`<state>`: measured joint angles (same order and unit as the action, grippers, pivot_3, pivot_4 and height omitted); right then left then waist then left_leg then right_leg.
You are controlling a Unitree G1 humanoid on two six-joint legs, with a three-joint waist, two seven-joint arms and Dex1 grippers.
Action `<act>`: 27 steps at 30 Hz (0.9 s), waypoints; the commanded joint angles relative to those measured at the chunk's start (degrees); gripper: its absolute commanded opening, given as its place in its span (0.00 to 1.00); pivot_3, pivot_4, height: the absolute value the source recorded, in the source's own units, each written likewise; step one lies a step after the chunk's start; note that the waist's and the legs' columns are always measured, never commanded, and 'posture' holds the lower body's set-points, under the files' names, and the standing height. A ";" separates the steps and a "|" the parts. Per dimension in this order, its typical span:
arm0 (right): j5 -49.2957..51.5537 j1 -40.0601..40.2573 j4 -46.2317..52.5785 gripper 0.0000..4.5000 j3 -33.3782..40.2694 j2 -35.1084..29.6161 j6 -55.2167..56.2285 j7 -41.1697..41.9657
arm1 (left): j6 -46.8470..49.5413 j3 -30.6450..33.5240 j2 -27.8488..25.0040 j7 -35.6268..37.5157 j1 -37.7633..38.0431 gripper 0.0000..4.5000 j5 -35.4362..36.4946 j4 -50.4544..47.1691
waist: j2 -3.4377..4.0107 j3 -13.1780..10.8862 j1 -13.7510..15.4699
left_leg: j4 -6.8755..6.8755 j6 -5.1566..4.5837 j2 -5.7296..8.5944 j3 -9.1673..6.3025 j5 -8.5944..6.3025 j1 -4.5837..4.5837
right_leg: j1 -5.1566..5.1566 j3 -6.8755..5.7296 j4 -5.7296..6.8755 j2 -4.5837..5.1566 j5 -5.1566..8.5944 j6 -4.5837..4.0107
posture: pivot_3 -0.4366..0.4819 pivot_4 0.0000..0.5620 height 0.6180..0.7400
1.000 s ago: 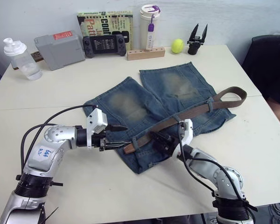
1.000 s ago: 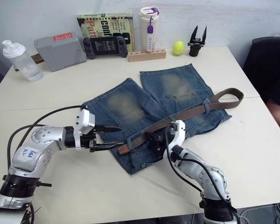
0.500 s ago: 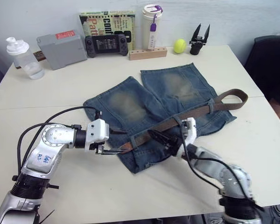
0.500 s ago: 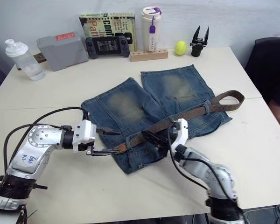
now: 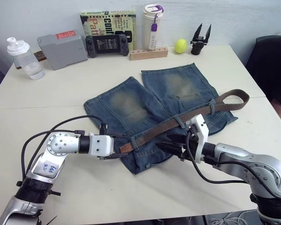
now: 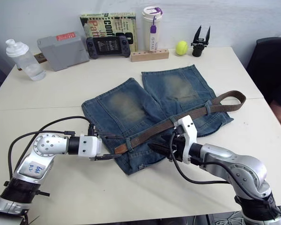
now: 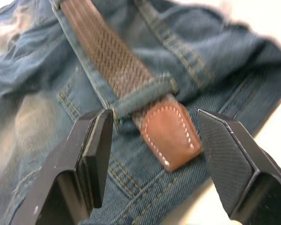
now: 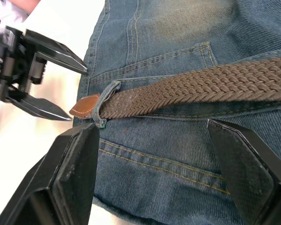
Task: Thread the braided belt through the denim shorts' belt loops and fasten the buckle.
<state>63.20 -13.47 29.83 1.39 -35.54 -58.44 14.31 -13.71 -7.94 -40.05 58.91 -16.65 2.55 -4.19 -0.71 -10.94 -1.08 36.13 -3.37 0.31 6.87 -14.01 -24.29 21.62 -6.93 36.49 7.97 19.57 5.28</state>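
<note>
The shorts (image 5: 165, 105) lay flat mid-table, waistband toward me, legs pointing at the far edge. The belt (image 5: 178, 123) ran along the waistband, and its far end curled in a loop (image 5: 234, 97) off the shorts' right side; I could not make out the buckle there. The tan tip (image 7: 170, 134) poked just past a belt loop (image 7: 143, 95) at the left end of the waistband.

My left gripper (image 5: 113, 146) lay low at that end, its fingers (image 7: 96, 150) spread wide to either side of the tip, touching nothing that I could see. My right gripper (image 5: 171, 144) hovered over the front of the shorts, near the belt's middle, fingers (image 8: 77, 173) likewise parted and empty. A second loop (image 5: 178, 121) crossed the belt just above my right gripper. The waistband's near hem was partly hidden behind my right arm.
</note>
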 commanded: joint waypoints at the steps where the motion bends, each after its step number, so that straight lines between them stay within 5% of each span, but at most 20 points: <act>1: -1.69 -1.11 1.76 0.86 1.26 0.00 1.21 0.28 | -2.46 -0.56 1.16 -2.73 0.48 0.71 -2.00 1.29 | 0.00 0.00 0.10 | 0.00 0.00 0.00 0.00 0.00 0.00 | 0.00 0.00 0.00 0.00 0.00 0.00 | 0.48 0.27 0.64; 6: -3.20 -1.34 0.99 0.86 2.94 -0.75 0.86 1.02 | -3.09 -0.26 2.43 -4.85 0.39 0.71 -2.53 1.96 | 0.00 0.00 0.92 | 0.01 0.00 0.00 0.00 -0.01 0.00 | 0.01 0.00 0.01 0.01 0.00 0.00 | 0.48 0.27 0.64; 9: -4.11 -1.00 1.19 0.88 5.04 -3.46 0.26 2.55 | -4.10 -0.23 2.01 -3.86 1.07 0.51 -1.24 2.54 | 0.00 0.00 1.06 | 0.01 0.01 0.00 0.00 -0.01 0.00 | 0.01 0.00 0.01 0.01 0.00 0.00 | 0.48 0.27 0.64; 14: -5.03 -0.75 0.66 0.88 8.33 -8.08 -0.01 5.15 | -6.10 -0.36 1.29 -3.39 2.22 0.03 -1.09 3.46 | 0.01 -0.01 1.18 | 0.03 0.00 0.01 0.00 -0.03 -0.01 | -0.01 -0.01 -0.02 0.04 -0.01 0.02 | 0.48 0.27 0.64; 27: -8.16 -3.26 -0.16 0.88 9.03 -8.01 -0.13 6.04 | -10.25 -1.11 2.67 -6.98 2.87 0.01 -3.25 6.20 | 0.01 -0.01 1.08 | 0.03 -0.02 0.00 -0.02 -0.01 0.00 | -0.03 -0.04 -0.01 0.03 -0.01 0.02 | 0.48 0.27 0.64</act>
<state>55.18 -15.91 28.81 8.80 -43.56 -58.76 20.13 -23.01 -9.17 -37.62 52.64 -14.35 -1.25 2.64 -0.70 -10.95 0.00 36.16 -3.39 0.31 6.85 -14.02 -24.29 21.59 -6.97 36.47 8.01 19.56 5.30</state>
